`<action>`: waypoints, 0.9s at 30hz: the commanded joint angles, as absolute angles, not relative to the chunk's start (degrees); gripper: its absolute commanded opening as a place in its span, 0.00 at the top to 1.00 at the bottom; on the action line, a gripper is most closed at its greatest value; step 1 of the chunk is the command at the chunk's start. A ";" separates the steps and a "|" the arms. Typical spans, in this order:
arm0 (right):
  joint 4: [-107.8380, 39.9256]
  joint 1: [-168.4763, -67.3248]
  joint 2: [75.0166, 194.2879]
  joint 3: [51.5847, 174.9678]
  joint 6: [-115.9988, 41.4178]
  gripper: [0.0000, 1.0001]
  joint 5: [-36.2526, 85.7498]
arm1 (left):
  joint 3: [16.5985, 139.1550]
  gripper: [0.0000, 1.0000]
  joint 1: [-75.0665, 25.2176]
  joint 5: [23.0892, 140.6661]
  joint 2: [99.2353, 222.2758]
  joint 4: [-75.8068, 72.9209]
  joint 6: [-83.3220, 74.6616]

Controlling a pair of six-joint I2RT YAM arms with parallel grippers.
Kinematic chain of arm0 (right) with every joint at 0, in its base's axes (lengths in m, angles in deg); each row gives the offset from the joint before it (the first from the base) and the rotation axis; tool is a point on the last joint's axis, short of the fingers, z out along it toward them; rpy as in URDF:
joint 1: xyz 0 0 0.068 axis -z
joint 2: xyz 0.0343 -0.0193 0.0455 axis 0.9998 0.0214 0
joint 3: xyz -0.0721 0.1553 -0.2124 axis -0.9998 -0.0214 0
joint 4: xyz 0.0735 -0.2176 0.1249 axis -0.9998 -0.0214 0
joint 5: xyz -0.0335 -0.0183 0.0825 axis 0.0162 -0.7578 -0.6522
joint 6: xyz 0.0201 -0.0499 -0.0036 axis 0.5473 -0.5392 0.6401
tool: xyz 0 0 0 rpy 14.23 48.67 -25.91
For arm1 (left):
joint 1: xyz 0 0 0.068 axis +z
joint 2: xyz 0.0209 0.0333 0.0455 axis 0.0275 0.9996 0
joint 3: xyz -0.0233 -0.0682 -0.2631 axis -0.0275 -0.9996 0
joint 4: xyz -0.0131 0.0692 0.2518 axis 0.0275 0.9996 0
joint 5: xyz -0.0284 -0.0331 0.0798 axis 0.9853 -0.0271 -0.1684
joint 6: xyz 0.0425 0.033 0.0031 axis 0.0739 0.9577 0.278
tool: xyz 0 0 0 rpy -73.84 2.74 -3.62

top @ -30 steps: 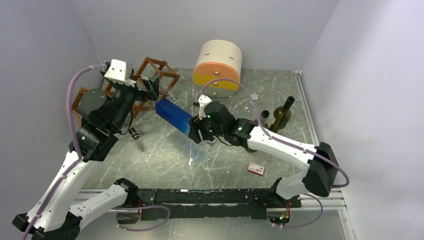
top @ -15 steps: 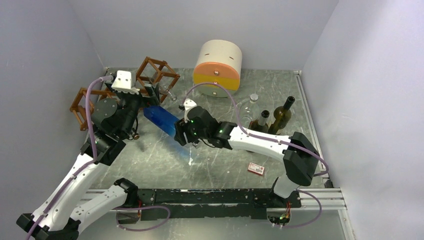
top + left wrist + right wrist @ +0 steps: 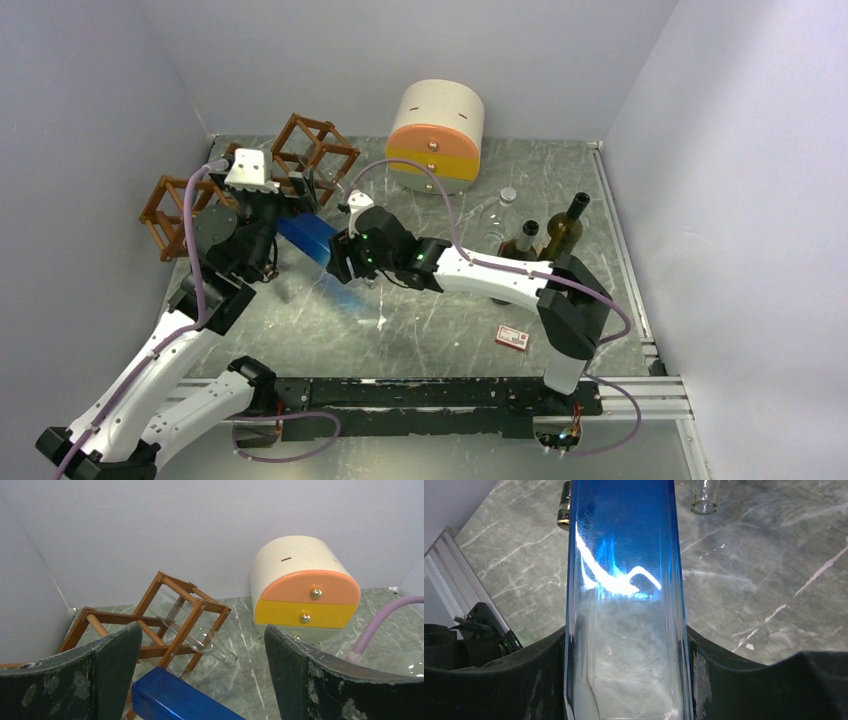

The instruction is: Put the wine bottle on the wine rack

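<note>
The wine bottle [image 3: 303,236] is a square blue glass bottle, fading to clear at one end. My right gripper [image 3: 341,264] is shut on it and holds it tilted above the table, its blue end pointing at the wine rack [image 3: 316,150]. In the right wrist view the bottle [image 3: 624,580] fills the space between the jaws of the gripper [image 3: 626,680]. The reddish-brown rack [image 3: 170,605] holds a clear glass bottle [image 3: 200,636] in one cell. My left gripper [image 3: 200,680] is open and empty beside the rack, with the blue bottle's end [image 3: 170,697] just below it.
A round cream-and-orange drawer cabinet [image 3: 437,135] stands at the back. Two dark wine bottles [image 3: 563,228] stand at the right, with a white cap [image 3: 508,195] nearby. A small red-and-white box [image 3: 513,338] lies near the front. The neck of a dark bottle sticks out from the rack.
My right arm has carried the blue bottle to the left, closer to the rack and the left gripper. The left arm has shifted slightly down.
</note>
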State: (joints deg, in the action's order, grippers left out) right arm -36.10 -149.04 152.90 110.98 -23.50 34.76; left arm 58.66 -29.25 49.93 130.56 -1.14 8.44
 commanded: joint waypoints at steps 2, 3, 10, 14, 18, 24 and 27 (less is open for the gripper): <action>-22.73 -149.34 153.50 117.68 -24.24 1.00 35.01 | 57.03 0.04 -28.89 46.16 129.91 -5.40 10.81; -22.76 -149.36 153.96 118.19 -24.19 1.00 35.28 | 56.85 0.04 -28.85 45.71 129.87 -5.69 10.90; -21.79 -149.33 156.94 120.52 -21.99 1.00 37.12 | 55.30 0.04 -28.85 45.34 129.71 -7.34 12.19; -21.31 -149.33 157.54 121.39 -20.75 1.00 37.31 | 55.08 0.04 -28.85 44.62 130.53 -7.62 12.46; -20.42 -149.40 156.75 120.65 -19.21 1.00 38.41 | 54.82 0.04 -28.90 44.06 130.45 -7.84 12.60; -19.27 -149.34 156.77 120.05 -16.87 1.00 40.20 | 54.51 0.04 -28.92 44.08 130.16 -8.24 12.61; -18.62 -149.34 158.70 121.29 -15.23 1.00 40.56 | 54.60 0.04 -28.90 43.93 130.44 -7.96 12.51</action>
